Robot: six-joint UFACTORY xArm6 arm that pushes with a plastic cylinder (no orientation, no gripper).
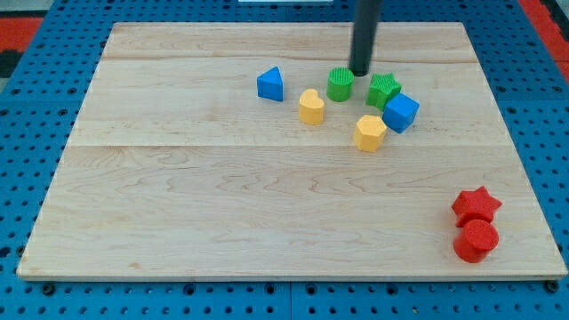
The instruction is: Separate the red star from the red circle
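— The red star point(476, 204): where is it seen?

— It is seen near the bottom right corner of the wooden board point(222, 204), close to the right edge. The red circle point(476, 240) is placed just below it, and the two are touching.

— And where is my tip point(359, 72) found?

— It is found far away, near the top edge of the board, a bit right of the middle. It is set between the green round block point(340, 84) and the green star point(384, 90), very close to both. Whether either is touched cannot be told.

— Is anything held by it?

— No hand is carried by the arm. Only a straight dark rod point(365, 36) is seen, so nothing is pinched or held.

— What else is laid on the board?

— A blue triangle point(271, 84) is seen to the left of the green round block. A yellow heart point(311, 107) is placed below and between them. A blue cube point(401, 113) is pressed against the green star, and a yellow block point(369, 133) with flat sides sits just beside the cube, lower down. All of these are well apart from the two red blocks.
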